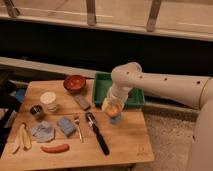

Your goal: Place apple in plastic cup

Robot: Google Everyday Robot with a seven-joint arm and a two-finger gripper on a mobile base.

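The apple (113,110) is a small yellow-orange fruit at the tip of my gripper (112,107), near the right middle of the wooden table (127,145). The gripper points down from the white arm and is shut. The light blue plastic cup (116,120) stands directly under the apple, and only its lower part shows. The apple sits at or just above the cup's rim; I cannot tell whether they touch.
A green tray (101,89) lies behind the gripper. A red-brown bowl (75,82), white cup (48,100), dark metal cup (36,111), grey block (82,102), fork (78,128), black-handled utensil (98,134), blue sponge (65,125), grey cloth (42,131), banana peel (21,138) and red sausage (55,148) lie to the left.
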